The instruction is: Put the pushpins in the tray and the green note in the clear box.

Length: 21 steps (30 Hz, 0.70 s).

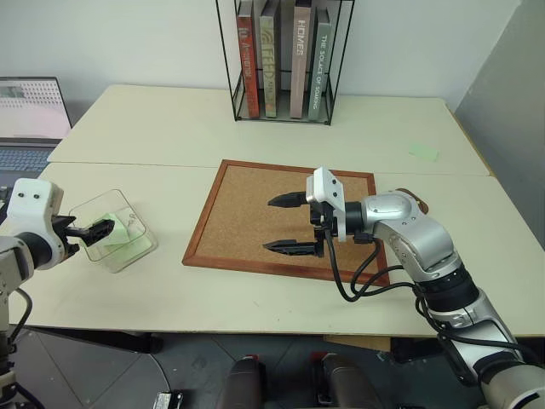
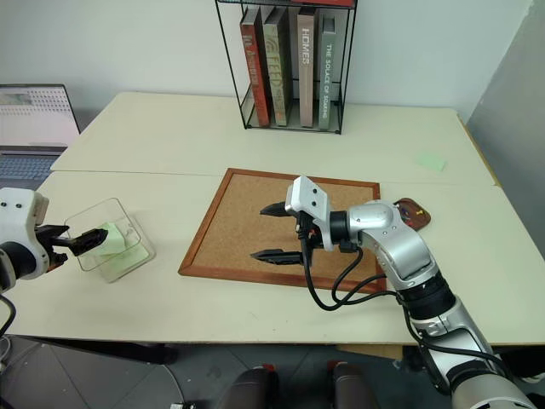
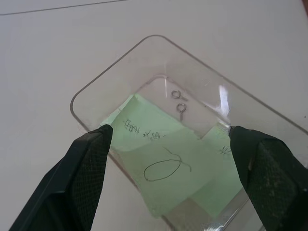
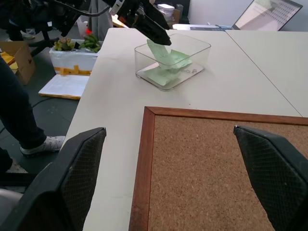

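The left end effector [image 1: 100,227] hovers at the near rim of the transparent, squarish plastic box with rounded corners [image 1: 136,220], its two black fingers spread apart and holding nothing. The pale green rectangular paper note [image 3: 168,173] lies inside this clear box, directly ahead of the fingers, tilted against another green slip; I count at least two slips there, perhaps three, as they overlap. Two small metal eye hooks [image 3: 179,102] rest beside them in the box. The right end effector [image 1: 296,223] is also spread wide and empty, over the wood-framed corkboard [image 1: 247,213], pointing to the robot's left. The small dark reddish-brown wooden tray [image 2: 413,211] sits on the table [image 1: 170,128] just behind the right forearm, so the right arm is the nearer one to it. I can make out no pins on the cork, so the pushpins are probably already in the tray. One more green slip [image 1: 423,152] lies far on the right. The note part of the task looks done.
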Each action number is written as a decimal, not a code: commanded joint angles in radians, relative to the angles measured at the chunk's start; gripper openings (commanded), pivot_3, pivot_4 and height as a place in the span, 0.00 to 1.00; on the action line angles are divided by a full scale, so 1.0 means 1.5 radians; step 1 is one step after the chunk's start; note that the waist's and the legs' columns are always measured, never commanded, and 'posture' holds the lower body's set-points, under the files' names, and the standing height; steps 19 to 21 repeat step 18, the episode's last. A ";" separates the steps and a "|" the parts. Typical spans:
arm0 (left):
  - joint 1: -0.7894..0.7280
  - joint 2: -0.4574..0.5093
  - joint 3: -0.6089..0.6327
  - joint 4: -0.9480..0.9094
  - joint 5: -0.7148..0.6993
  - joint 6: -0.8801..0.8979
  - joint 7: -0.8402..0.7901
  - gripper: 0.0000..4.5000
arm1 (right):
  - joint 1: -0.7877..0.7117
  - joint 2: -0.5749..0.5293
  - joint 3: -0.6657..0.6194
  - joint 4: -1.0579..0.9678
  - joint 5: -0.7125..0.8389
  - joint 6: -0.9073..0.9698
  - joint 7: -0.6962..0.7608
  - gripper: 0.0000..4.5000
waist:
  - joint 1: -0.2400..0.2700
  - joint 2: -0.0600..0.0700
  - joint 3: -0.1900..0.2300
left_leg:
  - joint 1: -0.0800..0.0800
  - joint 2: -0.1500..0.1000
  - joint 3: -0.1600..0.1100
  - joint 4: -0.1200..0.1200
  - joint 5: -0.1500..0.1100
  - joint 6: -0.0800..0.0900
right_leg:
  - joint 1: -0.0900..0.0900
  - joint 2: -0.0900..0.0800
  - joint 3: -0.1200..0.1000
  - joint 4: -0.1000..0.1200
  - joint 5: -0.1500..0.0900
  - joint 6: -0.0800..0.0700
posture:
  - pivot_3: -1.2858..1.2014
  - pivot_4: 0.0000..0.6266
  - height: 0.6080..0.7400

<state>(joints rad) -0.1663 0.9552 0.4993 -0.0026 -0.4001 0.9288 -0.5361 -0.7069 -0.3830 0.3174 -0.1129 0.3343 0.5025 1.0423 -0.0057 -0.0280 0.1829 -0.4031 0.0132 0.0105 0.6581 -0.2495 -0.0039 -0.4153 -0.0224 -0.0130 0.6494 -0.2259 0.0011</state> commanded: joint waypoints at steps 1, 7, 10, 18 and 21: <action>-0.009 0.004 0.033 -0.035 -0.001 -0.034 -0.003 0.91 | 0.001 0.001 -0.010 -0.022 0.009 -0.009 0.004 1.00 | 0.000 0.000 0.000 | 0.000 0.000 0.000 0.000 0.000 0.000 | 0.000 0.000 0.000 0.000 0.000 0.000 | 0.52 0.24 1.00; 0.018 0.005 0.010 -0.154 -0.025 -0.091 -0.067 0.91 | 0.038 -0.029 -0.037 -0.071 0.038 0.025 0.005 1.00 | 0.004 0.000 0.000 | -0.001 0.000 0.000 0.000 0.000 0.000 | 0.000 -0.001 0.000 -0.001 -0.001 -0.002 | 0.52 0.24 1.00; 0.023 -0.006 0.005 -0.199 -0.047 -0.098 -0.088 0.91 | 0.061 -0.051 -0.055 -0.102 0.056 0.046 -0.001 1.00 | 0.003 0.000 0.000 | -0.003 -0.001 0.000 0.000 0.000 0.000 | -0.002 -0.001 0.000 -0.001 0.000 -0.002 | 0.52 0.24 1.00; -0.023 -0.053 -0.097 -0.248 -0.084 -0.113 -0.121 0.91 | 0.149 -0.118 -0.135 -0.161 0.095 0.105 -0.039 1.00 | 0.005 0.000 0.000 | -0.004 -0.001 0.000 0.001 0.000 0.000 | -0.003 -0.001 0.000 0.000 0.000 -0.001 | 0.52 0.24 1.00; -0.023 -0.053 -0.097 -0.248 -0.084 -0.113 -0.121 0.91 | 0.149 -0.118 -0.135 -0.161 0.095 0.105 -0.039 1.00 | 0.005 0.000 0.000 | -0.004 -0.001 0.000 0.001 0.000 0.000 | -0.003 -0.001 0.000 0.000 0.000 -0.001 | 0.52 0.24 1.00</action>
